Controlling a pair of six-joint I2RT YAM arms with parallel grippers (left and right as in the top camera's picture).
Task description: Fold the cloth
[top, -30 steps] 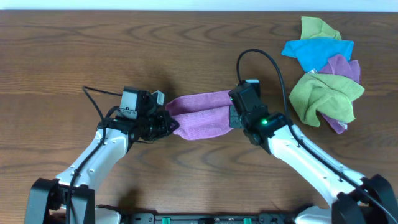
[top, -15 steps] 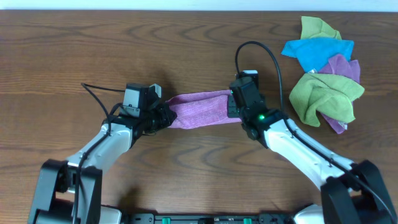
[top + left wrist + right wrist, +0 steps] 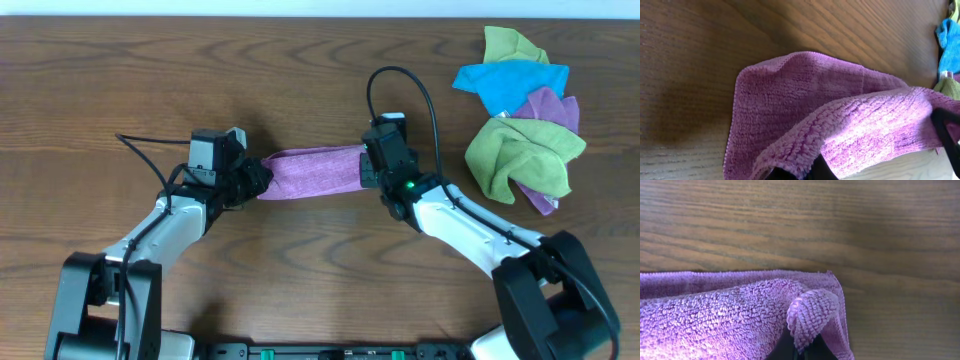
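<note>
The lilac cloth (image 3: 310,172) lies as a narrow folded band on the wooden table between my two arms. My left gripper (image 3: 256,181) is shut on its left end, and my right gripper (image 3: 364,168) is shut on its right end. In the left wrist view the cloth (image 3: 840,120) shows an upper layer held over a lower layer that rests on the wood. In the right wrist view a pinched fold of the cloth (image 3: 810,312) sits between my fingers (image 3: 799,350). A white tag shows at the cloth pile.
A pile of green, blue and purple cloths (image 3: 520,110) lies at the back right of the table (image 3: 120,80). A black cable (image 3: 400,85) loops above the right wrist.
Both grippers have moved away from me towards the table's far edge, carrying the near edge of the cloth over its far part. The cloth looks narrower now.
</note>
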